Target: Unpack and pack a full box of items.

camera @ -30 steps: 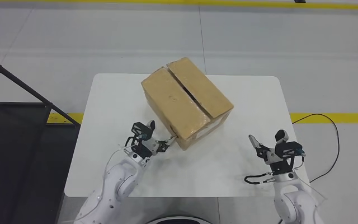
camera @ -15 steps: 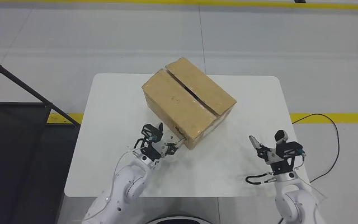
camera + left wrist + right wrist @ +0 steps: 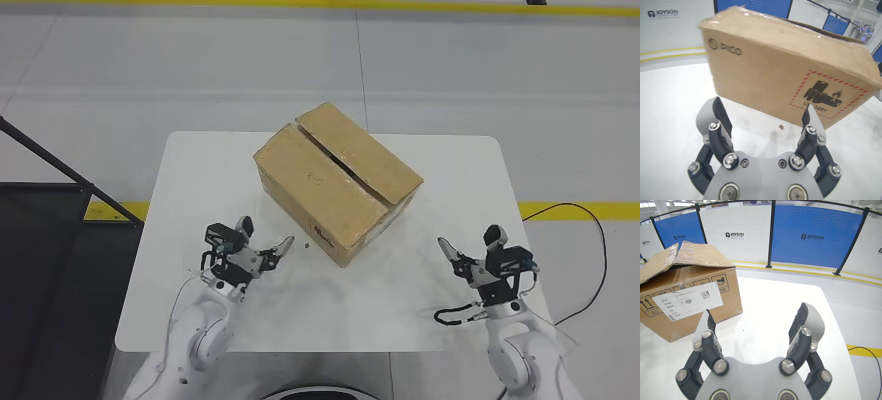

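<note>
The left gripper [image 3: 264, 240] hovers over the white table [image 3: 430, 300] with its jaws spread wide and nothing held between them. Straight ahead of its fingertips, near but not touching, stands the cardboard box [image 3: 335, 180]. This gripper faces the box's long side wall, close to the lower corner that bears a red dashed hazard label [image 3: 827, 102]. A small brown speck [image 3: 781, 127] lies on the table between the fingertips and the foot of that wall.

The right gripper [image 3: 467, 247] is likewise open and empty, held over the near right part of the table. The box sits ahead of it and toward the robot's left, well apart, with a bare stretch of tabletop between them. Toward this gripper the box turns its short end wall, which carries a white shipping label [image 3: 688, 302] set over a row of printed handling symbols.

The box rests on the table beyond both grippers and between their lines of reach, turned at an angle to the table's edges. Its two top flaps [image 3: 693, 256] are folded down and meet along a seam [image 3: 345, 170] running the length of the lid. Seen from the right wrist, the flaps are crumpled and lift slightly at the end, leaving a dark gap beneath.
</note>
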